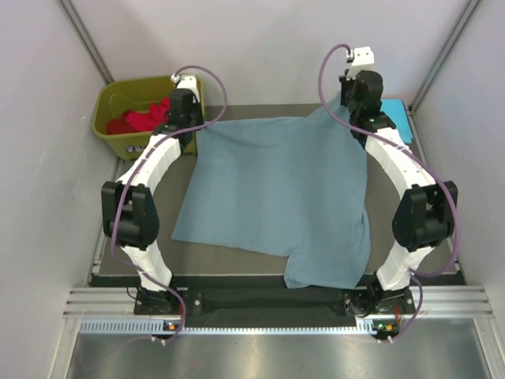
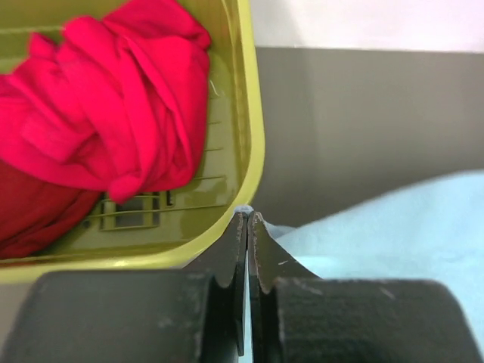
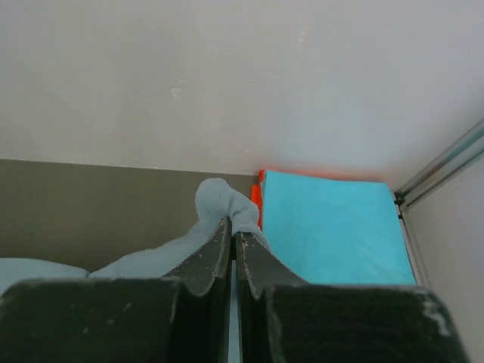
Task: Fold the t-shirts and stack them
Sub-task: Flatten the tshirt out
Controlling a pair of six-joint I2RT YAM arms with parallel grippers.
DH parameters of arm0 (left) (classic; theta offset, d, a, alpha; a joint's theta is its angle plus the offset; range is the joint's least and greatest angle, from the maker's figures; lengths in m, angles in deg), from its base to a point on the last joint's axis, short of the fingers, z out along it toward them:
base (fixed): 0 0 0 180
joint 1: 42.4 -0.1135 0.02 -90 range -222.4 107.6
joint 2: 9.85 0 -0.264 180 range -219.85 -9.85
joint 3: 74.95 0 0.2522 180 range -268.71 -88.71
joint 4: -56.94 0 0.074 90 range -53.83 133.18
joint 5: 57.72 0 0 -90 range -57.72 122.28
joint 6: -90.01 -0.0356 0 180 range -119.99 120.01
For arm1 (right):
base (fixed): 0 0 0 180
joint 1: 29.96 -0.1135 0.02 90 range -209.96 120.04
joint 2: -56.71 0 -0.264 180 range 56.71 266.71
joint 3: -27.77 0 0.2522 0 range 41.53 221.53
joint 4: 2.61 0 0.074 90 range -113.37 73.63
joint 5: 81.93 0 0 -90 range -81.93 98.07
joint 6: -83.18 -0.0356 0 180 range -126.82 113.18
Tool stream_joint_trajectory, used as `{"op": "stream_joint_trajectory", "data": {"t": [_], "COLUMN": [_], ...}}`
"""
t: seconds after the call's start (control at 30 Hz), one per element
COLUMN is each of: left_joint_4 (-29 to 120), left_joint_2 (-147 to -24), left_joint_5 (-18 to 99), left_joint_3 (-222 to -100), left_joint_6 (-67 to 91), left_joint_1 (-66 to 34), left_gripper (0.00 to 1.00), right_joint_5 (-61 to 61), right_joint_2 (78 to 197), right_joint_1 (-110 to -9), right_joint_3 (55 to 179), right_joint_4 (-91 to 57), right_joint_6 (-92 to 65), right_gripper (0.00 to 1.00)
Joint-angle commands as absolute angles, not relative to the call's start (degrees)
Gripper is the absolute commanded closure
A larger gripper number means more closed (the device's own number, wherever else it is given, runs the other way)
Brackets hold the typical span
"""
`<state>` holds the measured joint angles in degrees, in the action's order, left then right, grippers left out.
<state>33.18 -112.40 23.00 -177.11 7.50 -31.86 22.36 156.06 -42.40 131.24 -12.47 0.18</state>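
Both arms rise from bases at the bottom of the top view, elbows bowed outward and forearms reaching toward the upper part of the frame. The left gripper sits at upper left, its jaws pressed together on a corner of the shirt. The right gripper, at upper right, is clamped on another, bunched corner.

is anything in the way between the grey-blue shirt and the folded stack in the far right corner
Nothing visible. The right pincer pinches a corner of the grey-blue t-shirt right beside the cyan t-shirt, which lies folded on top of the orange t-shirt. Only bare table shows around them.
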Motion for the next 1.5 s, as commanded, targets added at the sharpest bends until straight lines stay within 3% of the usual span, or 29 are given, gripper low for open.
{"op": "stream_joint_trajectory", "data": {"t": [0.0,0.17,0.4,0.8,0.97,1.2,1.47], "left_joint_4": [39.0,36.0,33.5,29.4,27.4,23.8,22.5], "left_joint_2": [-113.7,-114.3,-105.2,-71.9,-64.3,-59.7,-63.5], "left_joint_5": [24.1,25.1,28.2,23.5,21.8,20.9,16.6], "left_joint_3": [-181.6,-188.7,-195.8,-189.9,-191.6,-197.1,-197.3], "left_joint_6": [8.4,9.0,10.4,7.6,6.3,6.5,4.2], "left_joint_1": [-32.0,-32.0,-32.0,-32.1,-32.1,-32.0,-31.2], "left_gripper": [1.0,1.0,1.0,1.0,1.0,1.0,1.0], "right_joint_5": [20.8,19.2,16.8,9.0,8.5,6.9,6.8], "right_joint_2": [157.3,156.9,145.8,119.6,112.4,110.3,117.0], "right_joint_1": [-40.6,-39.4,-39.4,-39.4,-39.4,-39.4,-39.4], "right_joint_3": [137.0,143.1,149.2,148.8,149.4,153.3,156.2], "right_joint_4": [-7.4,-10.1,-13.6,-15.4,-15.3,-14.6,-15.0], "right_joint_6": [-1.5,-2.2,-2.0,-10.7,-14.2,-18.9,-21.1], "right_gripper": [1.0,1.0,1.0,1.0,1.0,1.0,1.0]}}
